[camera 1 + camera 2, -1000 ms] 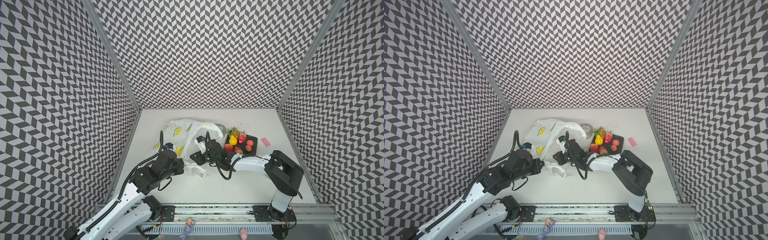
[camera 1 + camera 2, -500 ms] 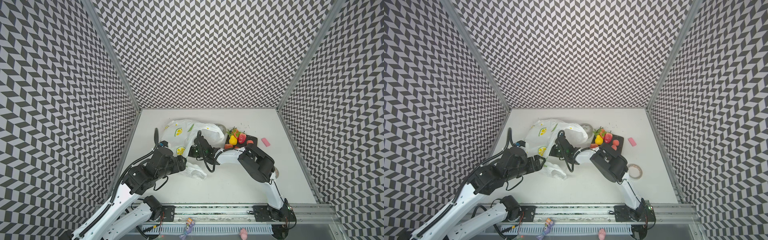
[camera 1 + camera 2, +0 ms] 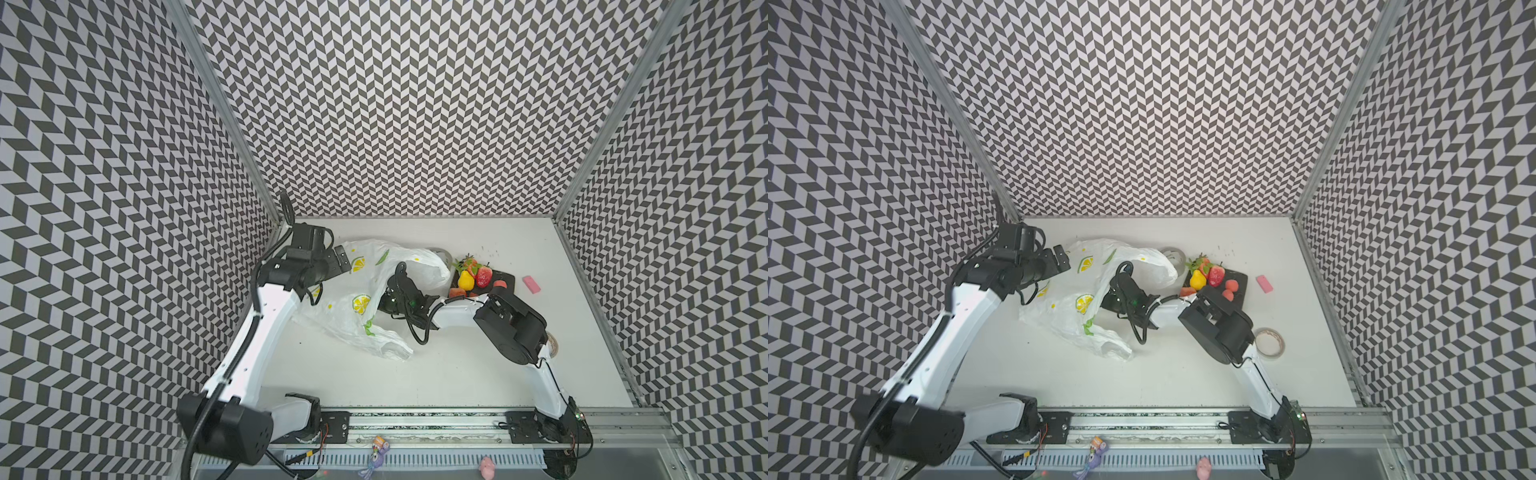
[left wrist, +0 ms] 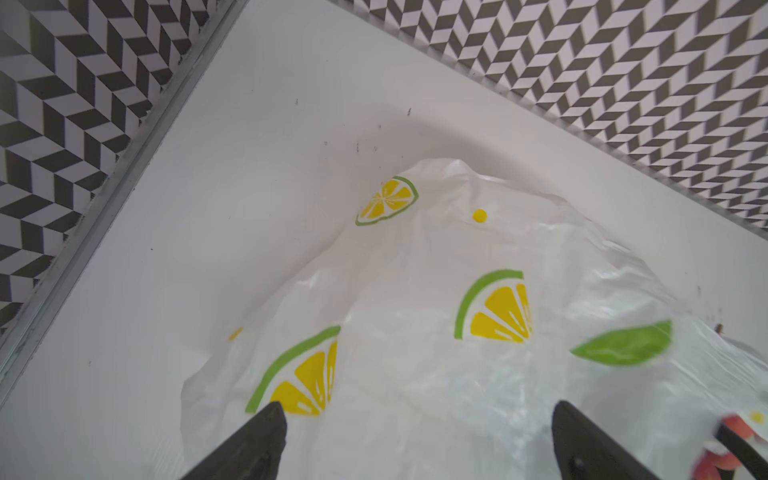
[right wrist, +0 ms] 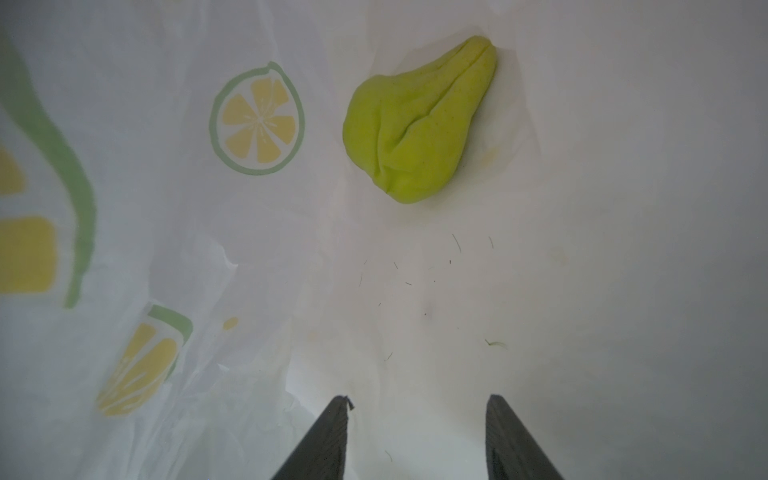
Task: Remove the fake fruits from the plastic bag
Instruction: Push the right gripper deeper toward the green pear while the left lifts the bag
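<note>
The left end effector (image 4: 419, 440) is wide open over the plastic bag (image 3: 345, 316) and holds nothing. Its dark tapered fingers (image 4: 266, 440) are spread above the crinkly film, and they do not touch it. The right end effector (image 5: 419, 436) is partly open inside the bag, with nothing between its fingers. They point toward a yellow-green fake fruit (image 5: 419, 120). This fruit is pear-shaped and matte, with deep creases, and it lies on the thin translucent white film printed with lemon slices.

In both top views the bag lies crumpled on the white worktop (image 3: 457, 374). Just beside it, a black tray (image 3: 510, 279) carries the other fake fruits: a glossy red strawberry (image 3: 484, 276), a yellow pear (image 3: 466, 280) and small orange-red round ones (image 3: 1231, 285).
</note>
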`<move>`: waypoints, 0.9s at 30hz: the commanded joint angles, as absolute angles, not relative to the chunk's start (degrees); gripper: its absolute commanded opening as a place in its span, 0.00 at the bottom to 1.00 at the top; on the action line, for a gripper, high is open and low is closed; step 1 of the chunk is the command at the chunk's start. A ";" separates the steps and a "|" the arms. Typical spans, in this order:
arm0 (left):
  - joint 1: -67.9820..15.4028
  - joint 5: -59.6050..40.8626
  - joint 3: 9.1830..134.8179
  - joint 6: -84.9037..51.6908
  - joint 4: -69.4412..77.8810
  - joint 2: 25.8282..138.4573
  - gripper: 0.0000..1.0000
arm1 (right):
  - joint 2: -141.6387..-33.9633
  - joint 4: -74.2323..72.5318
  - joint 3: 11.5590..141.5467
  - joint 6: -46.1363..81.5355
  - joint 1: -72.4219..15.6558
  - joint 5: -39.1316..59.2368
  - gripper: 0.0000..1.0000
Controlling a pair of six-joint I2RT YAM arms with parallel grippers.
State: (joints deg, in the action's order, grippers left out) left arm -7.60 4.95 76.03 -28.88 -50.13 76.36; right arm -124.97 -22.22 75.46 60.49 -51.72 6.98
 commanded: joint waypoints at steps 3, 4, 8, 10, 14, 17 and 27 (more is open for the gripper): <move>-0.01 -4.76 83.67 -25.82 -43.60 87.42 1.00 | -123.57 -22.70 74.71 60.12 -52.08 6.41 0.53; 1.31 -7.23 84.75 -26.24 -43.20 89.99 1.00 | -123.50 -22.46 74.83 59.78 -52.10 6.42 0.53; 2.55 -14.06 86.57 -26.24 -41.65 97.26 1.00 | -123.53 -21.90 75.22 58.75 -52.03 6.57 0.53; 2.55 -15.56 86.05 -25.63 -41.66 99.84 1.00 | -123.66 -22.10 75.32 58.91 -52.03 6.96 0.53; 2.55 -16.82 82.73 -24.54 -40.11 102.13 0.90 | -123.66 -22.89 75.36 59.15 -52.03 7.68 0.53; 2.57 -20.17 81.33 -23.61 -38.55 103.25 0.65 | -123.49 -23.12 75.32 58.63 -52.03 8.07 0.53; 1.80 -24.48 81.97 -19.95 -37.67 101.29 0.00 | -120.15 -23.47 71.76 56.13 -51.37 7.68 0.52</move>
State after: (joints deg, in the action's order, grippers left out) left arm 2.52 -22.28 81.34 -22.11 -39.09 103.85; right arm -123.72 -21.10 73.21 57.04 -51.57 7.90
